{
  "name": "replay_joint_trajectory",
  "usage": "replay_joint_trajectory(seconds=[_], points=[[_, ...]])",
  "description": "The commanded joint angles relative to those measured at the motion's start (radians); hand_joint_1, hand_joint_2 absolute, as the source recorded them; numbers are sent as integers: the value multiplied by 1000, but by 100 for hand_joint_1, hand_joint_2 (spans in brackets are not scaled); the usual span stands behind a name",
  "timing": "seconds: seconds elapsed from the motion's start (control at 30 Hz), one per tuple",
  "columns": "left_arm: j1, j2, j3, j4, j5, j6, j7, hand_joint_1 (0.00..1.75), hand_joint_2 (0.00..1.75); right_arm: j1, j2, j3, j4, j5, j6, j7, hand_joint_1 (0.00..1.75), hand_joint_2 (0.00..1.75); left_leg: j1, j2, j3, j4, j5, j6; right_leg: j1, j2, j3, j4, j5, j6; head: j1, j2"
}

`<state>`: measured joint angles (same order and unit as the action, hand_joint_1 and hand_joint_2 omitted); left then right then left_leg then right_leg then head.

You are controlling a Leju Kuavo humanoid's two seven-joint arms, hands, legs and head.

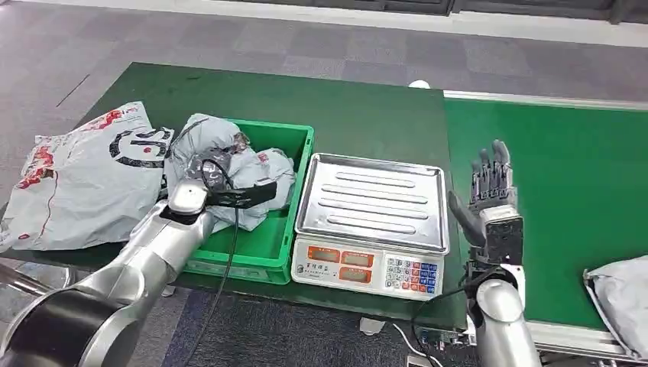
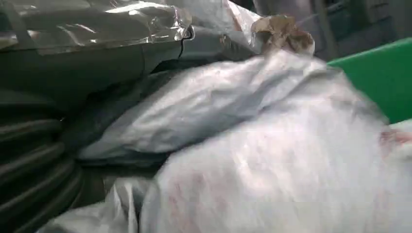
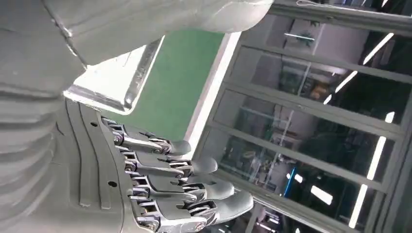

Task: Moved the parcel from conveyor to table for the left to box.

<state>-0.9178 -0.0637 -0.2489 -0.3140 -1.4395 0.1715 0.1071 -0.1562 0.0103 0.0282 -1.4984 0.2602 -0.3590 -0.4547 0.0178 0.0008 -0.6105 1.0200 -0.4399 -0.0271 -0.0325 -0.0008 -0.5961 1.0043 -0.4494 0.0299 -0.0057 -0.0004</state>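
My left hand (image 1: 218, 180) is over the crumpled grey plastic parcel (image 1: 252, 172), which lies in the green plastic crate (image 1: 294, 138) on the counter (image 1: 367, 115). My right hand (image 1: 489, 195) is raised beside the steel-pan scale (image 1: 372, 200), fingers spread, empty.

The floor (image 1: 321, 46) is grey carpet squares. A green table (image 1: 359, 115) stands on it. Big glass windows (image 3: 311, 145) show long bright lights (image 3: 374, 165).

Scale (image 1: 372, 200) pan bare; crate (image 1: 284, 229) packed with parcels (image 1: 252, 174).
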Motion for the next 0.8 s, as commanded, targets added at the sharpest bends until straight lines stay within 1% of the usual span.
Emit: replay_joint_trajectory(seconds=[0.03,0.1,0.17,0.2,0.37,0.4,0.43,0.47,0.53,0.63,0.7,0.73,0.77,0.8], points=[[-31,-64,191,39,83,63,-88,0,175,45,0,-59,-54,-6,7,8,0,175,0,-4,0,-1,0,2,1,-4,2,-1,-1,-2,0,0],[-29,-62,191,39,83,64,-89,0,175,44,2,-58,-56,-6,8,9,0,175,0,-1,0,0,0,1,0,-2,1,0,0,-2,0,0],[-28,-60,192,39,83,64,-90,0,175,44,3,-58,-56,-6,8,9,0,175,0,-1,2,-1,-1,2,1,-1,3,-2,0,-3,0,0],[-28,-60,192,39,83,64,-90,0,175,44,3,-58,-56,-6,8,9,0,175,0,-1,0,0,0,1,0,-1,1,-1,0,-2,0,0],[-28,-60,192,39,83,64,-90,0,175,44,3,-58,-56,-6,8,9,0,175,0,0,0,0,0,1,0,-1,1,-1,0,-2,0,0],[-28,-60,192,39,83,64,-90,0,175,44,3,-58,-56,-6,8,9,0,175,0,0,3,-2,0,2,1,-1,3,-3,0,-4,0,0],[-29,-68,219,31,117,92,-135,0,175,46,4,-61,-57,-3,8,11,0,175,0,-1,0,0,0,1,1,-1,1,-1,0,-2,0,0],[-41,-81,243,25,146,127,-162,0,175,56,3,-66,-65,5,8,16,0,175,0,0,1,-1,0,2,1,-1,2,-1,0,-3,0,0],[-57,-97,265,0,174,187,-177,0,175,67,4,-70,-73,11,10,23,0,175,1,-2,0,0,0,2,1,-2,2,-1,0,-3,0,0],[-75,-125,341,-57,282,277,-251,0,175,73,6,-69,-70,18,14,29,0,175,1,-3,-2,1,0,2,1,-4,0,0,-1,-3,0,0],[-78,-131,352,-107,321,347,-291,0,175,66,0,-60,-48,23,13,30,0,175,1,-3,-2,2,-1,2,2,-4,0,0,-1,-3,0,0],[-78,-132,353,-120,348,357,-305,0,175,62,-4,-53,-38,23,12,30,0,175,1,-2,-2,1,0,2,1,-3,0,0,-1,-2,0,0],[-73,-145,399,-155,449,316,-377,0,175,50,-8,-45,-13,24,13,30,0,175,1,-1,-2,1,0,1,1,-1,-1,0,0,-2,0,0],[-69,-145,406,-163,476,296,-394,0,175,44,-9,-41,-1,25,13,30,0,175,1,-1,-1,1,0,2,1,-1,0,0,0,-3,0,0]])
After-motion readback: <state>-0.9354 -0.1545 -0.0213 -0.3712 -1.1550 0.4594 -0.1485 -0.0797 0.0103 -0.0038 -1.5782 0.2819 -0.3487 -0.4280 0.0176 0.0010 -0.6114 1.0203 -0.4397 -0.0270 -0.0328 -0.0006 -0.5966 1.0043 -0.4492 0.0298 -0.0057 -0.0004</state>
